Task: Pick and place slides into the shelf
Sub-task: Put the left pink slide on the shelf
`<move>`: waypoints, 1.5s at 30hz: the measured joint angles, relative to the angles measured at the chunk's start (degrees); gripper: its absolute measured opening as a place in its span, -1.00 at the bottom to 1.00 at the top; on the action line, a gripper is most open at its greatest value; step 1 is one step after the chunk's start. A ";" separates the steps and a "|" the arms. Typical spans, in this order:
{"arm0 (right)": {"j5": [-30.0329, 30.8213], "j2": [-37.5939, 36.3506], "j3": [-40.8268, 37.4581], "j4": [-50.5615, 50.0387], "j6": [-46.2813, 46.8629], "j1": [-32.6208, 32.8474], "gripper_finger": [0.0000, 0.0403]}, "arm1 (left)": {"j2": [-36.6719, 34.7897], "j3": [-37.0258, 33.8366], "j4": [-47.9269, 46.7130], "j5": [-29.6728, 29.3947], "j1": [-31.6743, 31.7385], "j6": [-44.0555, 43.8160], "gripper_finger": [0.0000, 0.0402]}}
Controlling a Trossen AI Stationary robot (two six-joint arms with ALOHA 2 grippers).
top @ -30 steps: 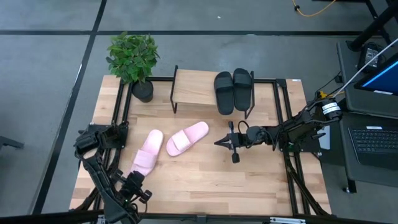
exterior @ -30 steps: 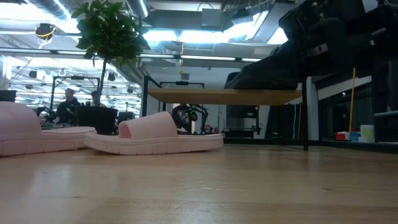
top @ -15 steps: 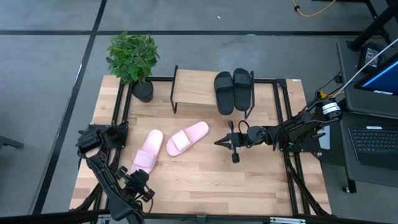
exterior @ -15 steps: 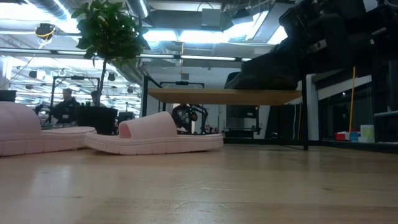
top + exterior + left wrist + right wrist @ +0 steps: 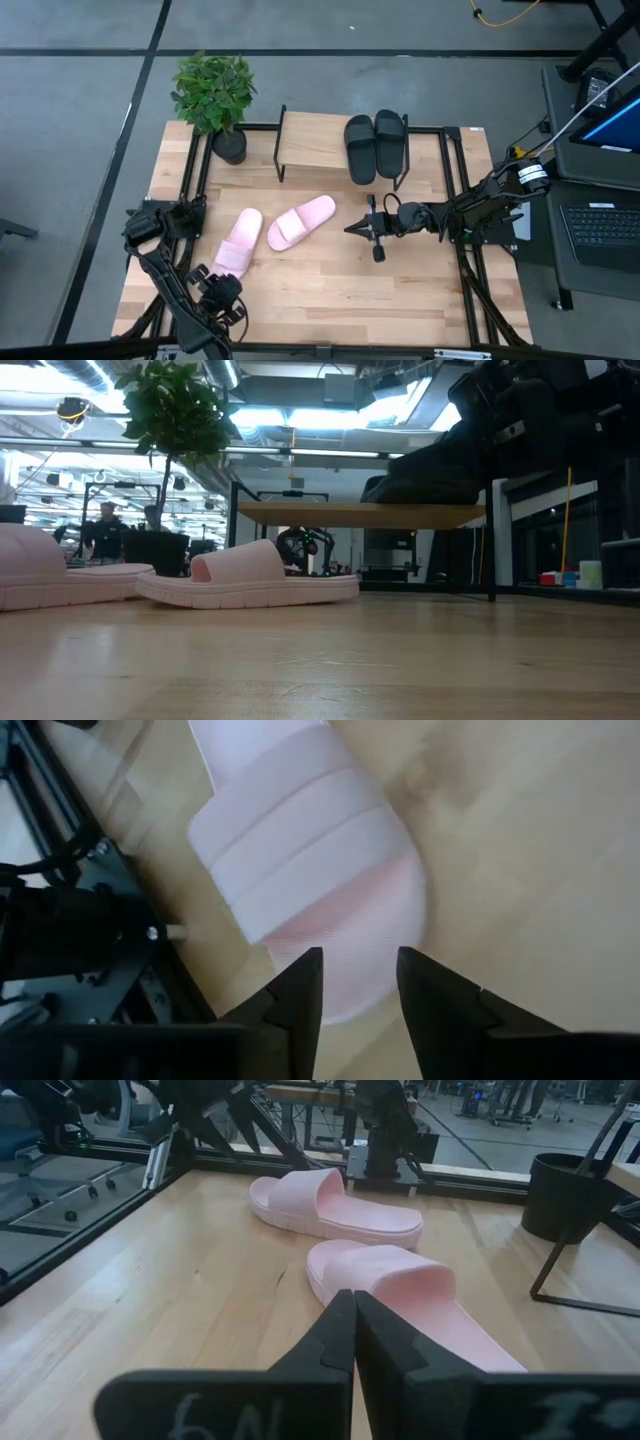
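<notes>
Two black slides [image 5: 374, 145] lie side by side on the right end of the shelf [image 5: 310, 146], soles down on its plank. Two pink slides lie soles down on the table: one at the left [image 5: 238, 243], one nearer the middle [image 5: 301, 221]. My left gripper [image 5: 358, 982] is open just past the left pink slide's near end [image 5: 345, 945], touching nothing. My right gripper [image 5: 354, 1330] is shut and empty, well above the table to the right of the middle pink slide [image 5: 410, 1295].
A potted plant [image 5: 215, 95] stands at the far left corner beside the shelf. Black frame rails [image 5: 195, 190] run along the table's left and right sides. Bare tabletop lies toward the near edge [image 5: 340, 290]. A laptop [image 5: 600, 225] sits off the table's right side.
My left gripper has moved a little toward the far edge, closer to the near end of the left pink slide. The slides and my right gripper have stayed where they were.
</notes>
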 joint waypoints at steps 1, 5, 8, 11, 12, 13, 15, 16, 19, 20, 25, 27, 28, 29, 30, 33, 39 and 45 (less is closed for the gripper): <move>0.01 0.00 0.00 -0.01 -0.01 0.00 -0.95 | 0.00 -0.62 -0.02 0.00 0.00 0.00 -0.39; 0.02 0.00 0.00 -0.02 -0.02 0.00 -0.95 | 0.00 -3.30 -0.09 0.00 0.00 0.00 -0.39; 0.02 0.00 0.00 -0.04 -0.08 0.00 -0.95 | 0.02 -5.20 -0.10 0.00 0.00 -0.03 -0.39; 0.02 0.00 0.00 -0.04 -0.29 0.00 -0.95 | 0.02 -7.15 0.01 0.02 0.35 -0.17 -0.39; 0.02 0.00 0.00 -0.04 -0.42 0.00 -0.95 | 0.02 -7.74 0.19 0.01 0.52 -0.13 -0.39; 0.02 0.00 0.00 -0.05 -0.57 0.00 -0.95 | 0.02 -8.30 0.45 0.00 0.69 -0.11 -0.39; 0.02 0.00 0.00 -0.09 -1.05 0.00 -0.95 | 0.02 -9.44 0.51 0.00 0.99 -0.11 -0.39; 0.02 0.00 0.00 -0.09 -1.41 0.00 -0.95 | 0.02 -10.02 0.88 0.00 1.16 -0.11 -0.39; 0.02 0.00 0.00 -0.11 -1.58 0.00 -0.95 | 0.02 -11.31 2.65 0.03 1.56 -0.03 -0.39; 0.02 0.00 0.00 -0.11 -1.58 0.00 -0.95 | 0.02 -11.63 3.54 0.04 1.73 0.17 -0.39; 0.04 0.00 0.00 -0.11 -1.63 0.00 -0.95 | 0.02 -12.52 6.79 -0.04 1.87 4.48 -0.39; 0.07 0.00 0.00 -0.13 -1.70 0.00 -0.95 | 0.02 -12.53 6.59 -0.10 1.84 4.52 -0.39; 0.07 0.00 0.00 -0.13 -1.72 0.00 -0.95 | 0.02 -12.53 6.53 -0.09 1.84 4.55 -0.39; 0.07 0.00 0.00 -0.13 -1.75 0.00 -0.95 | 0.02 -12.53 6.41 -0.09 1.86 4.52 -0.39; 0.07 0.00 0.00 -0.13 -1.78 0.00 -0.95 | 0.02 -12.53 6.24 -0.07 1.90 4.37 -0.39; 0.09 0.00 0.00 -0.13 -1.80 0.00 -0.95 | 0.02 -12.53 5.78 -0.07 1.92 3.97 -0.39; 0.09 0.00 0.00 -0.13 -1.80 0.00 -0.95 | 0.02 -12.53 4.89 0.02 2.03 2.34 -0.39; 0.10 0.00 0.00 -0.11 -1.80 0.00 -0.95 | 0.02 -12.53 1.91 0.00 2.05 -0.46 -0.39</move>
